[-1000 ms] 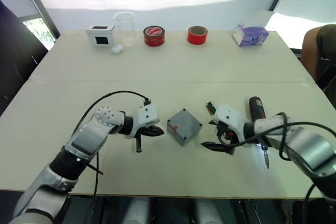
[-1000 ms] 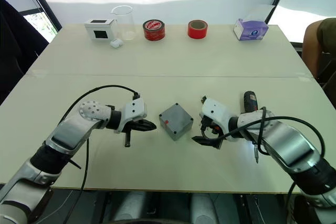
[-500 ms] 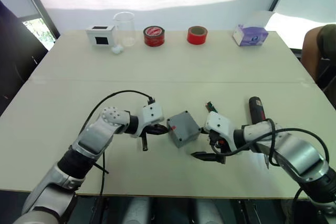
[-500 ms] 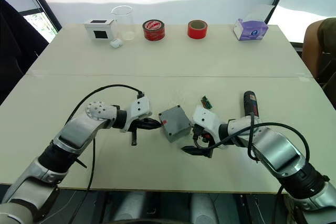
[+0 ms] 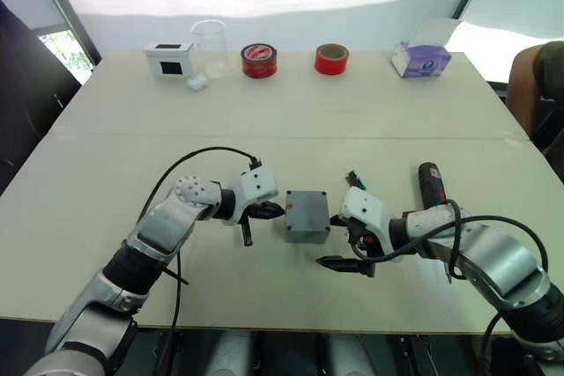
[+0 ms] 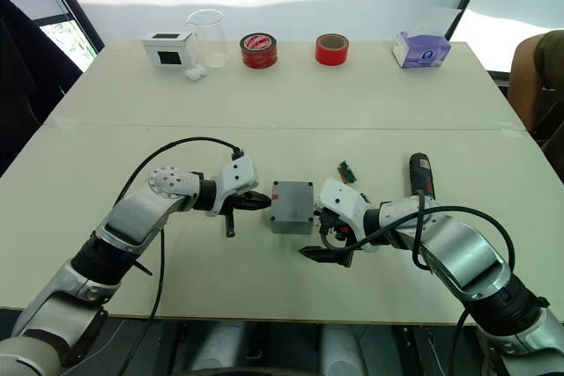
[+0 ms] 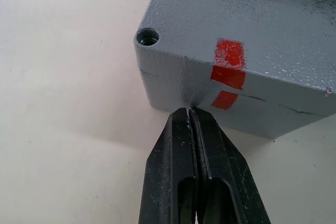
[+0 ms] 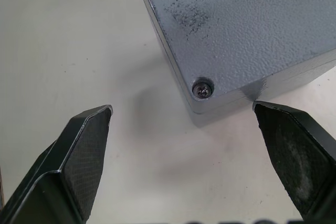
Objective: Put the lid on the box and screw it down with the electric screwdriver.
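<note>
The grey box (image 5: 307,215) sits at the table's middle front with the lid (image 8: 247,19) lying flat on top of it. One lid corner holds a screw (image 8: 202,91); another corner hole (image 7: 147,37) looks empty. A red mark (image 7: 228,72) crosses the seam on one side. My left gripper (image 5: 275,210) is shut, its tip touching the box's left side. To the right of the box, my right gripper (image 5: 330,241) is open, with its fingers on either side of a box corner. The electric screwdriver (image 5: 430,184) lies on the table further right.
Along the far edge stand a white box with a dark window (image 5: 168,58), a clear beaker (image 5: 209,46), two red tape rolls (image 5: 258,60) (image 5: 331,58) and a purple tissue box (image 5: 420,58). A small circuit strip (image 5: 354,180) lies behind my right gripper. A person (image 5: 538,85) is at the right edge.
The box has turned from corner-on to square-on. My left gripper moved right until its tip met the box. My right gripper moved left up to the box's corner.
</note>
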